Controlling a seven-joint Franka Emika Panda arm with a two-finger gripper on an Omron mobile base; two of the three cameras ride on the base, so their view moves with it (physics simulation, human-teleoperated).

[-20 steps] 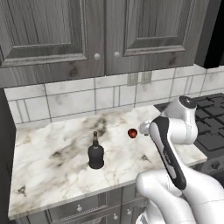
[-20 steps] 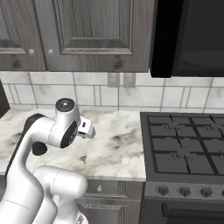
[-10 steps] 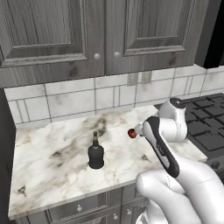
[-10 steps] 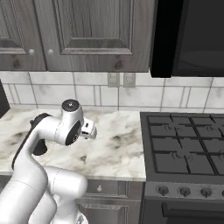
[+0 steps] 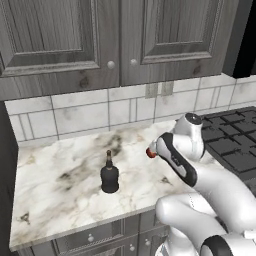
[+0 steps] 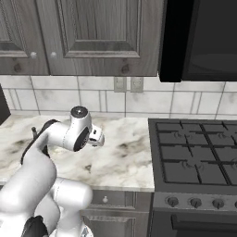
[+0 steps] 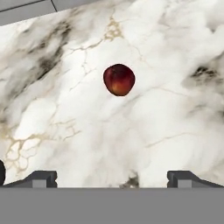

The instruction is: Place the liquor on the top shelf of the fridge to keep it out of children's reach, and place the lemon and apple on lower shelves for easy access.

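Note:
The apple, a glossy red ball, lies on the marble counter ahead of my gripper. The gripper hangs above the counter, open, with nothing between its fingertips. In the left base view the apple peeks out from behind my forearm. The liquor, a small dark bottle with a thin neck, stands upright on the counter to the left of the arm, well apart from the apple. My hand points down over the counter's middle. The lemon, the fridge and its shelves are out of view.
A black stove top adjoins the counter on the right. Wood-grain grey cupboards hang above the tiled back wall. A dark panel borders the counter's left end. A dark appliance hangs above the stove.
The arm has bent further forward and toward the left, so it now covers part of the apple in the left base view. Bottle and apple have stayed put. The gripper has stayed open.

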